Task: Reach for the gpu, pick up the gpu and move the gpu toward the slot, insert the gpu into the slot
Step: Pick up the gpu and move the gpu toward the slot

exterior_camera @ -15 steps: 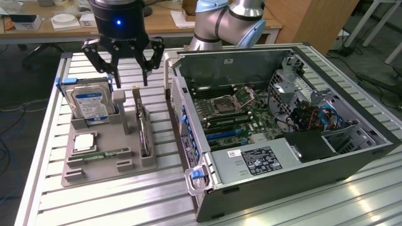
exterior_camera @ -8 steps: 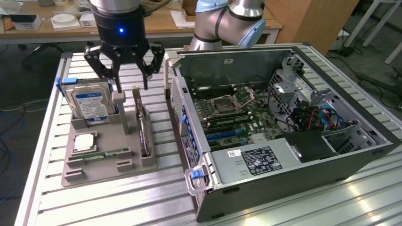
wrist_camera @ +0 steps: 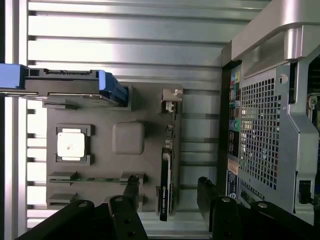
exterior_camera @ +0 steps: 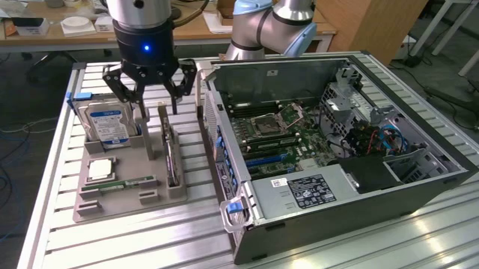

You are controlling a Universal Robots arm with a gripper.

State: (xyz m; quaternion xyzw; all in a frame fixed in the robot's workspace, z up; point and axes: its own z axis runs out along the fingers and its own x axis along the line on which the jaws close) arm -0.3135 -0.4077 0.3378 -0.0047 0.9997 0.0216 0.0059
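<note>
The gpu (exterior_camera: 170, 152) is a thin black card standing on edge in a slot of the grey holder tray (exterior_camera: 120, 196), its tan bracket end farthest from the camera. My gripper (exterior_camera: 156, 105) hangs open above the far end of the card, touching nothing. In the wrist view the gpu (wrist_camera: 166, 182) runs edge-on between my two dark fingertips (wrist_camera: 132, 184), and the gripper (wrist_camera: 167, 182) straddles it with room on both sides. The slot (exterior_camera: 263, 160) is a long narrow strip on the green motherboard (exterior_camera: 299, 131) inside the open computer case.
A blue-labelled hard drive (exterior_camera: 105, 122) stands in the holder beside the gpu, with a processor chip (exterior_camera: 101, 168) and a green memory stick (exterior_camera: 123, 184) nearer the camera. The case wall (exterior_camera: 224, 168) rises close on the exterior view's right of the holder. A slatted aluminium table (exterior_camera: 150, 241) carries everything.
</note>
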